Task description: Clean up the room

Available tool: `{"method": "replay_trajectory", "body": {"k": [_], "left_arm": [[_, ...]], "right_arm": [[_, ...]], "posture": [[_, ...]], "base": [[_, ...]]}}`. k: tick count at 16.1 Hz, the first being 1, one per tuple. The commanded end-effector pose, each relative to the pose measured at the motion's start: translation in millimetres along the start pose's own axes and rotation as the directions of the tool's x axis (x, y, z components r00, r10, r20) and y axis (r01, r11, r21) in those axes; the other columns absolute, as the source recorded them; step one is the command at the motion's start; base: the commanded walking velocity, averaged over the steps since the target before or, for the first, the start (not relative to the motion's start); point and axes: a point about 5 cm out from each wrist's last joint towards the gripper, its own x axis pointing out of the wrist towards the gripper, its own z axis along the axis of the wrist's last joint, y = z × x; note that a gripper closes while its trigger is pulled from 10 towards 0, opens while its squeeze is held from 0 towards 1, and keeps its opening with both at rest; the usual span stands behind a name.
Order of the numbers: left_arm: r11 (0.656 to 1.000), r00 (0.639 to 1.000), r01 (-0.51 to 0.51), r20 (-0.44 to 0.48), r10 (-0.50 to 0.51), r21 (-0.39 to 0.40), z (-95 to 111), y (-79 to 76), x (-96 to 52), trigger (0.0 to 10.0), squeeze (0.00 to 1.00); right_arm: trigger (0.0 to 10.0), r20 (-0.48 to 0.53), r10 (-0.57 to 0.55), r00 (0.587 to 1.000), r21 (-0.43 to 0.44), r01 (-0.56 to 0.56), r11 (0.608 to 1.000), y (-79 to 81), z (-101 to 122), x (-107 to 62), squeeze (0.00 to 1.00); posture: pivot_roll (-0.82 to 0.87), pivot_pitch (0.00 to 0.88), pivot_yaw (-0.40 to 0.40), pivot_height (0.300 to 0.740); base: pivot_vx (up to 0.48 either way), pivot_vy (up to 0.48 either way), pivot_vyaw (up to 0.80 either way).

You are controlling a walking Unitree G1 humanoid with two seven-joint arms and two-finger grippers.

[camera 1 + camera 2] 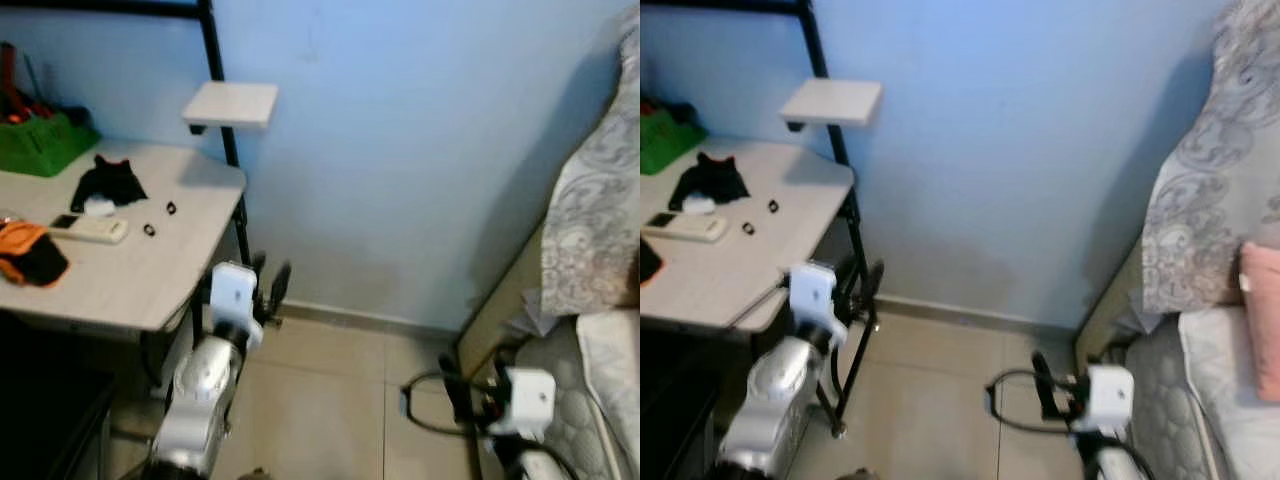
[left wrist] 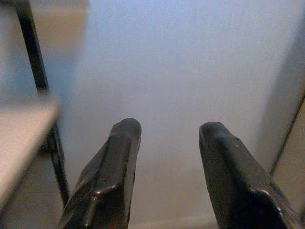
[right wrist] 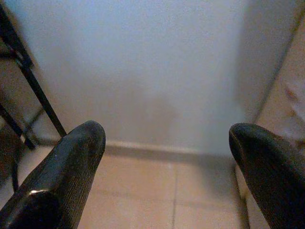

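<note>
Both grippers are being held spread and empty above the tiled floor [image 1: 330, 400]. The left gripper [image 1: 268, 285] is being held just beside the desk [image 1: 150, 270], where a remote [image 1: 90, 229], black cloth [image 1: 108, 183] and green basket [image 1: 40, 140] are lying. The right gripper [image 1: 452, 385] is being held near the bed [image 1: 590, 240].

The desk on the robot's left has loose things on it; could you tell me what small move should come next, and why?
Probably a turn left toward the desk. Both grippers, left and right, are open, hold nothing and face the bare blue wall, while the clutter lies on the desk: a black cloth, a remote and an orange item.
</note>
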Motion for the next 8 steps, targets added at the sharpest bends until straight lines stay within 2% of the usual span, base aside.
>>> {"method": "replay_trajectory", "body": {"k": [1,3,8], "left_arm": [[1.000,1.000,0.006,0.021,-0.006,-0.005,5.0,0.1,1.2,10.0,0.00],[1.000,1.000,-0.014,0.023,0.014,-0.014,5.8,1.2,-3.7,10.0,0.00],[0.999,0.999,-0.027,0.023,0.028,-0.018,6.0,2.4,-4.6,10.0,0.00]], "right_arm": [[10.0,0.007,0.004,1.000,-0.005,-0.004,1.000,1.0,1.8,1.4,0.00],[10.0,0.007,0.013,1.000,-0.006,-0.013,1.000,0.1,2.8,3.5,0.00],[10.0,-0.011,0.003,1.000,-0.010,-0.003,1.000,-3.8,0.2,6.4,0.00]], "posture": [[0.08,0.000,-0.010,0.740],[0.08,0.000,-0.009,0.740],[0.08,0.000,-0.011,0.740]], "base": [[0.000,0.000,0.00],[0.000,0.000,0.00],[0.000,0.000,0.00]]}}
